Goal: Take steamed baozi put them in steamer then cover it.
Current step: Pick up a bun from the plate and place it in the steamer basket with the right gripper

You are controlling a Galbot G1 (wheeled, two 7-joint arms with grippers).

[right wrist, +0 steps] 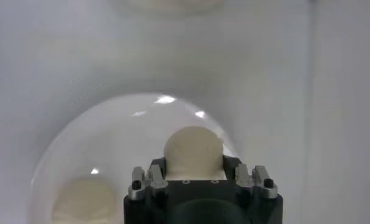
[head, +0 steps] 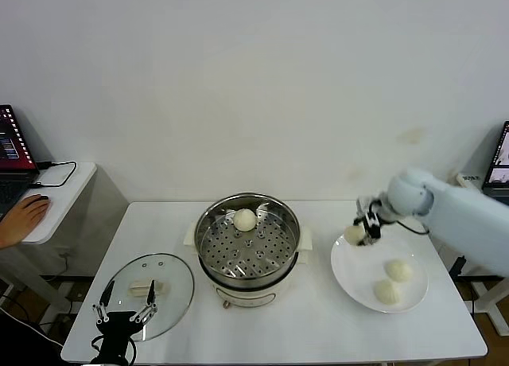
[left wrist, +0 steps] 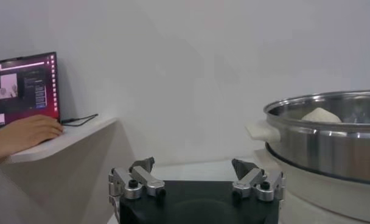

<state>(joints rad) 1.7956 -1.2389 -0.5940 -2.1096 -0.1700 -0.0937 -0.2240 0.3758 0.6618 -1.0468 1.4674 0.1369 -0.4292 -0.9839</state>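
Observation:
My right gripper is shut on one steamed baozi, holding it just above the left edge of the white plate. In the right wrist view that baozi sits between the fingers of the right gripper, over the plate. Two more baozi lie on the plate. A further one rests on the perforated tray of the steel steamer at mid-table. My left gripper stands open over the glass lid, nothing between its fingers.
The left wrist view shows the left gripper with the steamer wall beside it. A side desk at the left carries a laptop and a person's hand. Another screen stands far right.

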